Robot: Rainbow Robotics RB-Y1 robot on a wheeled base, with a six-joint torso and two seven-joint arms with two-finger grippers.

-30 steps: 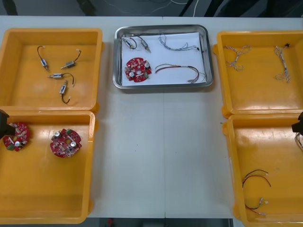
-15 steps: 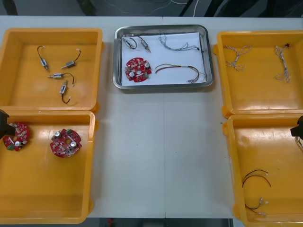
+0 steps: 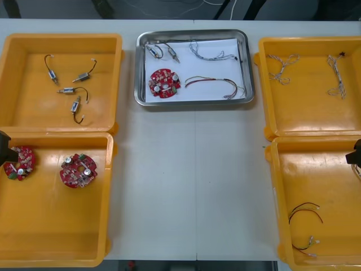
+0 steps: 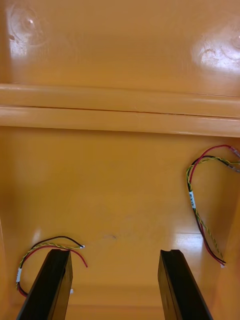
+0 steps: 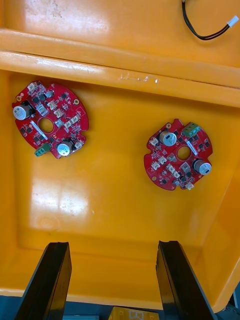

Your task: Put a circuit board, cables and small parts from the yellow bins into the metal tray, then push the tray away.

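Starting at the left edge, the left gripper (image 3: 4, 148) hangs over the outer side of the near left bin (image 3: 56, 226). In its wrist view its fingers (image 5: 50, 280) stand wide apart with nothing between them, and two spare circuit boards (image 3: 78, 170) lie on the bin floor beyond them. Behind it, the far left bin (image 3: 22, 113) holds four small metal parts (image 3: 66, 91). In the middle, toward the table's far side, we find the metal tray (image 3: 192, 102), already carrying a red board (image 3: 163, 83), two small parts (image 3: 162, 52), a pale twisted cable (image 3: 211, 55) and a red and yellow cable (image 3: 211, 83). We therefore judge the loading done and the push the step in hand. The tray lies ahead of and inward from both grippers, with its long axis across the table and its near rim toward us. Either arm would have to swing in behind that rim, and the right gripper (image 3: 356, 153) looks slightly nearer. Further right, the far right bin (image 3: 310, 113) keeps the twisted cables (image 3: 282, 68) and the near right bin (image 3: 316, 186) the loose cables (image 3: 304, 210). The right gripper sits at that bin's outer edge, spread wide and empty, with a cable lying beside each finger and none between. Compared with a second ago, the right gripper has slipped slightly toward the near edge, while the left gripper and the tray's load have not moved.
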